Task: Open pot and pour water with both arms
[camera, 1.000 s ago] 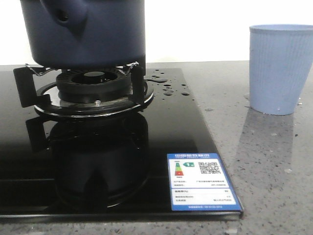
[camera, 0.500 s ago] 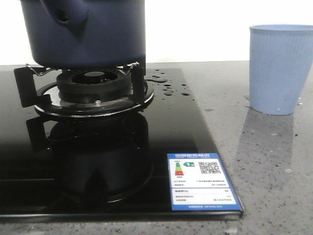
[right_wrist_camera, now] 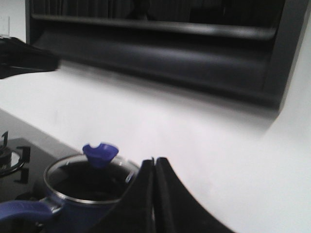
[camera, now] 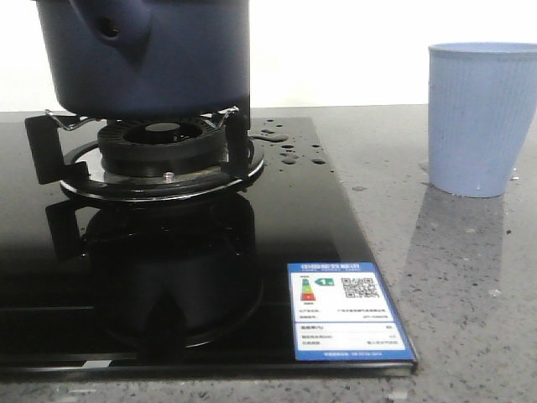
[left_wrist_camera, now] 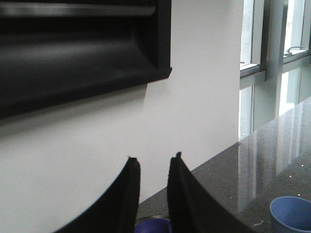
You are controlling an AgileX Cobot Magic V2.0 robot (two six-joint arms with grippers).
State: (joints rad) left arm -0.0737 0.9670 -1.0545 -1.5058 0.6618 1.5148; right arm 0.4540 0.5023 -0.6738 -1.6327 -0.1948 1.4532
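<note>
The dark navy pot stands on the burner grate at the far left of the front view, its handle mount with the round hole facing me. In the right wrist view the pot wears a glass lid with a blue knob and has a blue handle. Water beads lie on the black glass to the right of the burner. My left gripper is open and empty above the blue knob. My right gripper is shut and empty, beside the pot. Neither gripper shows in the front view.
A light blue ribbed cup stands on the grey stone counter at the right; it also shows in the left wrist view. The black glass hob carries an energy label at its front corner. A dark range hood hangs above.
</note>
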